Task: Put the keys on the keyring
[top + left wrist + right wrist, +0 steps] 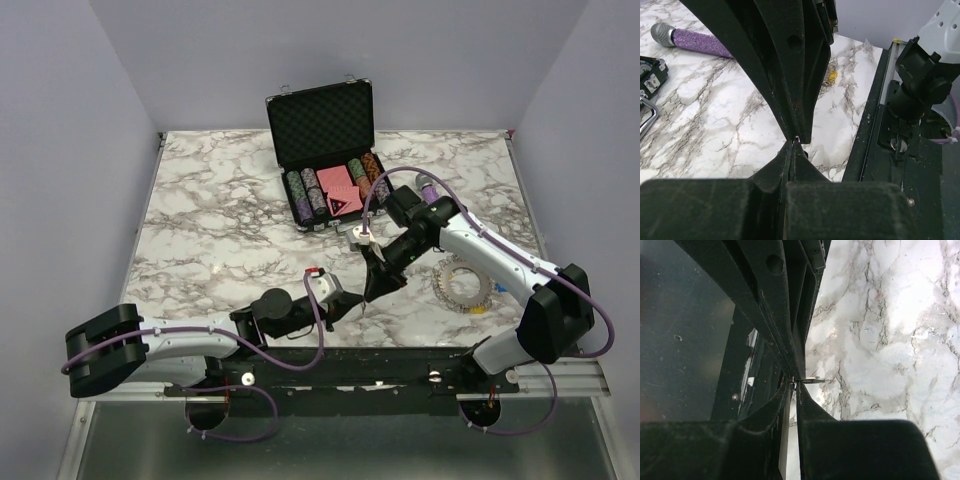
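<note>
My two grippers meet tip to tip well above the marble near the front edge. The left gripper (pixel 358 303) (pixel 794 146) is shut, its fingers pressed flat together. The right gripper (pixel 369 292) (pixel 796 386) comes down from the far side with its jaws parted by a thin slit. A small key's silver blade (pixel 812 380) juts sideways from where the tips meet; its head is hidden. The keyring (pixel 462 283) lies flat on the table to the right, apart from both grippers. A yellow-headed key (pixel 832 76) lies by it.
An open black chip case (pixel 322 150) stands at the back centre. A purple microphone (pixel 428 187) (pixel 690 39) lies behind the right arm. The black base rail (pixel 400 360) runs along the table's near edge, below the grippers.
</note>
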